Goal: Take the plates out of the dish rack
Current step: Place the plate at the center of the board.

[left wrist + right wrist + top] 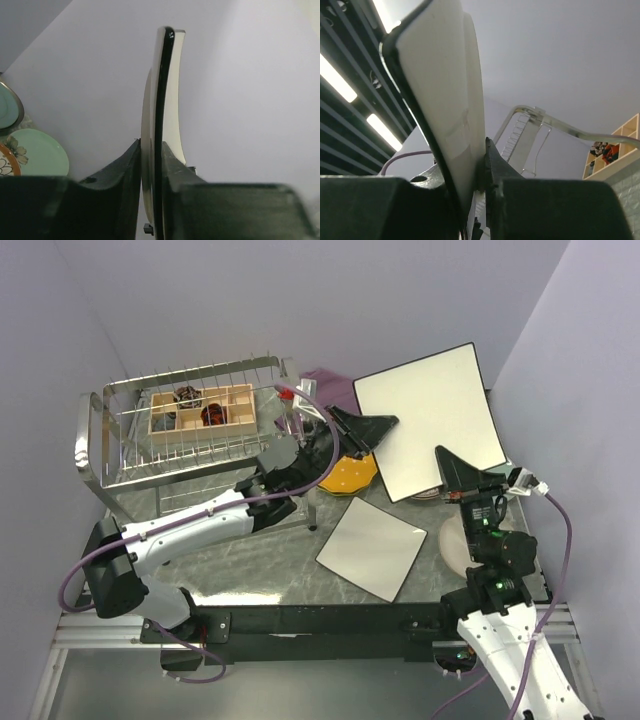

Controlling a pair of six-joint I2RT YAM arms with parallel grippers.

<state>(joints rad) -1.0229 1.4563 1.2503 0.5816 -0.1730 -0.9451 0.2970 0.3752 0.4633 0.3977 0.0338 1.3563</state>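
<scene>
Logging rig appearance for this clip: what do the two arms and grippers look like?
Both the left arm and right arm have white links with black joints, trailed by purple cables. The left gripper and right gripper are black with wedge-shaped fingers. Green lights glow on the right wrist.

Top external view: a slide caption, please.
The left gripper and right gripper hold the large square plate beside the dish rack.

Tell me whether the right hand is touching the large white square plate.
Touching. The right wrist view shows the right hand closed on the large white square plate, whose edge is wedged between its fingers with no gap.
</scene>
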